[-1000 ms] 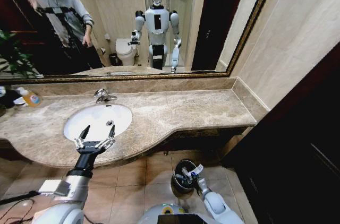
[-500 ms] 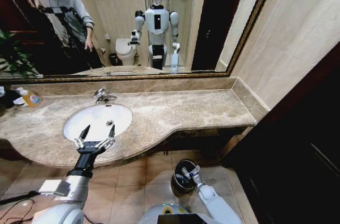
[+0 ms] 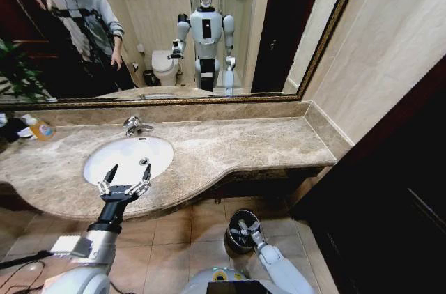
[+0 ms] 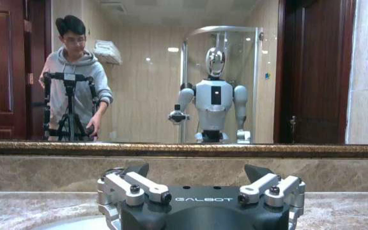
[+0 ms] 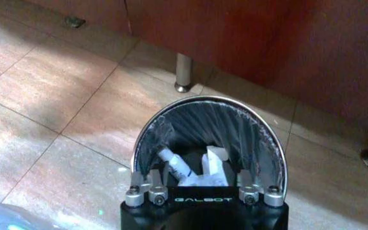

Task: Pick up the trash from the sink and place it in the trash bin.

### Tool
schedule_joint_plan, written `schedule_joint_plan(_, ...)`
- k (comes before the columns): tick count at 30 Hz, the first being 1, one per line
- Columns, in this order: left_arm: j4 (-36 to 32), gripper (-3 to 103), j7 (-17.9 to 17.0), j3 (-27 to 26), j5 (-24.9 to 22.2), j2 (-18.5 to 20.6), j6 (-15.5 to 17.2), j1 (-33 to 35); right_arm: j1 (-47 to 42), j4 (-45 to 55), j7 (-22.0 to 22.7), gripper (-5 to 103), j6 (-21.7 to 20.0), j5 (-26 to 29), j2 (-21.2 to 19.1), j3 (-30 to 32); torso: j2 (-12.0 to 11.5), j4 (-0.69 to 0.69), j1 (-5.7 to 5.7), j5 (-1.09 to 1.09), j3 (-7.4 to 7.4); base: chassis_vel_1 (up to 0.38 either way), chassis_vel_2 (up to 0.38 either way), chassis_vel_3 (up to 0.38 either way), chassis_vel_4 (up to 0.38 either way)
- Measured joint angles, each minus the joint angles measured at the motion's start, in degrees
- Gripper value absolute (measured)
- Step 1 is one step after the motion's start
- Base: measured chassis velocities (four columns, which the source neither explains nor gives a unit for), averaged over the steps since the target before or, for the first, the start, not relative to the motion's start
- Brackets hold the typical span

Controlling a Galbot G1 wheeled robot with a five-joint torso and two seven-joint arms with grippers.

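The white oval sink sits in the marble counter. My left gripper hovers open over the basin's front rim, nothing between its fingers; the left wrist view shows it facing the mirror. On the floor below the counter stands the black trash bin. My right gripper reaches down into its mouth. In the right wrist view the gripper is opening at a white piece of trash inside the lined bin, beside a white tube lying in it.
A chrome faucet stands behind the basin and an orange-labelled bottle at the counter's far left. A dark wooden cabinet closes the right side. A metal cabinet leg stands just beyond the bin on the tiled floor.
My right gripper has gone down from above the bin's rim into the bin, carrying the white-and-blue piece with it. The left arm has stayed still.
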Motion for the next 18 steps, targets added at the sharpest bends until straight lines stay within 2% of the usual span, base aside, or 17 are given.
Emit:
schedule_joint_plan(1,0.0,100,0.0,0.0,0.0,0.0,0.0,0.0,-0.55,0.8,0.0,55,-0.06,0.0,-0.24,0.04,0.0,0.0,0.0,0.0,0.0,0.0,0.0,0.0,0.0)
schedule_joint_plan(2,0.0,100,0.0,0.0,0.0,0.0,0.0,0.0,-0.9,1.35,0.0,66,-0.12,0.0,-0.4,0.09,0.0,0.0,0.0,0.01,0.0,0.0,0.0,0.0,0.0)
schedule_joint_plan(4,0.0,100,0.0,0.0,0.0,0.0,0.0,0.0,-1.49,2.22,0.0,66,-0.22,0.0,-0.72,0.15,0.0,0.0,0.0,0.01,0.0,0.0,0.0,0.0,0.0)
schedule_joint_plan(5,0.0,100,0.0,0.0,0.0,0.0,0.0,0.0,-1.98,2.92,0.01,77,-0.27,0.04,-1.03,0.18,0.0,0.0,0.0,0.01,0.0,0.0,0.0,0.0,0.0)
schedule_joint_plan(8,0.0,100,0.0,0.0,0.0,0.0,0.0,0.0,-2.93,4.61,0.09,77,-0.27,0.35,-1.66,0.4,0.0,0.0,0.0,0.01,0.0,0.0,0.0,0.0,0.0)
schedule_joint_plan(10,0.0,100,0.0,0.0,0.0,0.0,0.0,0.0,-5.49,10.79,1.55,97,-1.07,5.18,-3.19,0.98,0.0,-0.01,0.0,0.0,0.0,0.0,0.0,0.0,0.0)
schedule_joint_plan(11,0.0,100,0.0,0.0,0.0,0.0,0.0,0.0,-6.79,14.58,2.62,97,-1.76,8.46,-4.05,1.31,0.0,0.0,0.0,0.03,0.0,0.0,0.0,0.0,0.0)
schedule_joint_plan(12,0.0,100,0.0,0.0,0.0,0.0,0.0,0.0,-6.79,14.58,2.62,97,-1.76,8.46,-4.05,1.31,0.0,0.0,0.0,0.03,0.0,0.0,0.0,0.0,0.0)
schedule_joint_plan(14,0.0,100,0.0,0.0,0.0,0.0,0.0,0.0,-9.2,21.52,4.1,100,-3.2,13.58,-5.7,2.36,0.0,0.0,0.0,0.01,0.0,0.0,0.0,0.0,0.0)
schedule_joint_plan(15,0.0,100,0.0,0.0,0.0,0.0,0.0,0.0,-9.71,22.9,4.35,100,-3.46,14.47,-5.99,2.6,0.0,0.0,0.0,0.0,0.0,0.0,0.0,0.0,0.0)
schedule_joint_plan(16,0.0,100,0.0,0.0,0.0,0.0,0.0,0.0,-11.71,28.35,5.32,100,-3.8,17.0,-7.06,3.96,0.0,0.0,0.0,0.02,0.0,0.0,0.0,0.0,0.0)
schedule_joint_plan(18,0.0,100,0.0,0.0,0.0,0.0,0.0,-0.01,-12.64,30.55,5.69,100,-3.5,17.44,-7.33,5.16,0.0,0.01,0.0,0.02,0.0,0.0,0.0,0.0,0.0)
